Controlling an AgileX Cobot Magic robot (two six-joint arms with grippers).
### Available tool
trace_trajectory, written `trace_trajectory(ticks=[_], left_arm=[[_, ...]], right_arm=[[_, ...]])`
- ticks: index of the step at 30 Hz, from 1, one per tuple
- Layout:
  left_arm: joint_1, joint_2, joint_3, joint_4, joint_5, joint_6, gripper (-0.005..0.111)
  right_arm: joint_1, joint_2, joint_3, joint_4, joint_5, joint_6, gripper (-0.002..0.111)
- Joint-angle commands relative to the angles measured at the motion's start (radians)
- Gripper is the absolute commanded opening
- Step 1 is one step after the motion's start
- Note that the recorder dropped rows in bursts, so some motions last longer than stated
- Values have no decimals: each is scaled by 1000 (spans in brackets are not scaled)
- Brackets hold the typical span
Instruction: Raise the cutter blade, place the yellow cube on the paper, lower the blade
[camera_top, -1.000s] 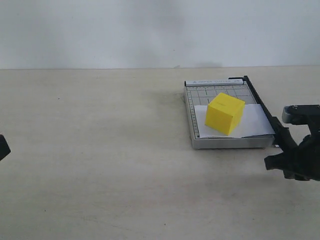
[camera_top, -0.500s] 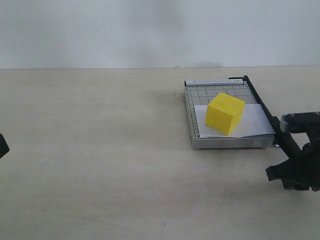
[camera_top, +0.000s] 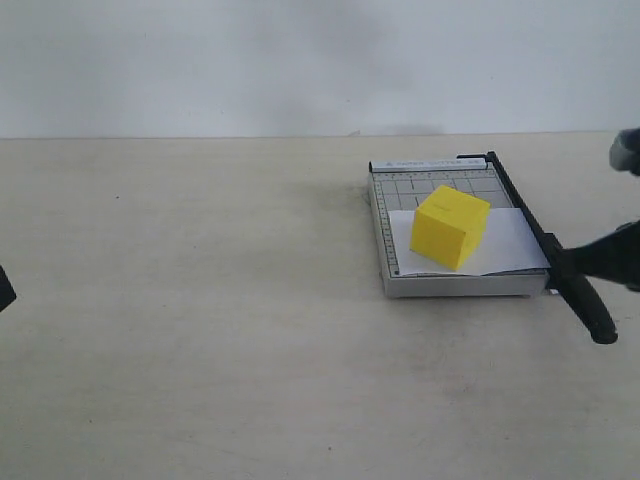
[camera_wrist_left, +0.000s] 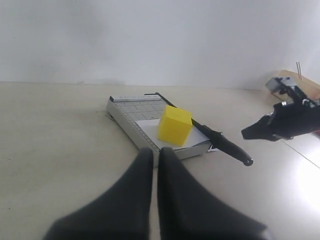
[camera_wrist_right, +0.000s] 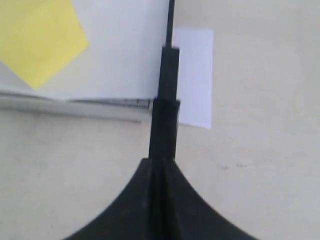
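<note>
The yellow cube (camera_top: 450, 228) (camera_wrist_left: 174, 125) (camera_wrist_right: 35, 40) rests on the white paper (camera_top: 510, 245) (camera_wrist_left: 150, 125) (camera_wrist_right: 125, 50), which lies on the grey trimmer board (camera_top: 440, 185) (camera_wrist_left: 127, 107). The cutter blade (camera_top: 590, 310) (camera_wrist_left: 227, 147) (camera_wrist_right: 164, 125) lies down along the board's right edge, its handle sticking out past the front. My right gripper (camera_top: 590, 262) (camera_wrist_left: 245, 134) (camera_wrist_right: 162, 162) hovers over the handle, shut, holding nothing. My left gripper (camera_wrist_left: 155, 155) is shut and empty. It stays far off, a dark sliver at the exterior view's left edge (camera_top: 3, 290).
The board sits on a beige tabletop (camera_top: 200, 300) in front of a white wall. In the left wrist view a wooden piece (camera_wrist_left: 300, 82) and a small grey device (camera_wrist_left: 279, 85) show beyond the right arm.
My right gripper rose from low beside the blade handle to a higher spot above it, and its jaws came together. The blade, cube and paper stayed put.
</note>
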Motion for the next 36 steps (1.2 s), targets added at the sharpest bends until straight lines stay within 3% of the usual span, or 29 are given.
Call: trace_trajectory(ticks=[1, 6, 20, 36], left_arm=[[-2, -5, 3, 1, 2, -8, 4], [-2, -5, 3, 7, 2, -8, 4], [-2, -5, 3, 7, 0, -4, 4], [-2, -5, 3, 7, 0, -4, 4]], right_arm=[[0, -193, 0, 13, -13, -6, 0], [0, -427, 20, 13, -37, -55, 0], [0, -956, 311, 29, -129, -31, 0], [0, -1022, 310, 29, -122, 46, 0]])
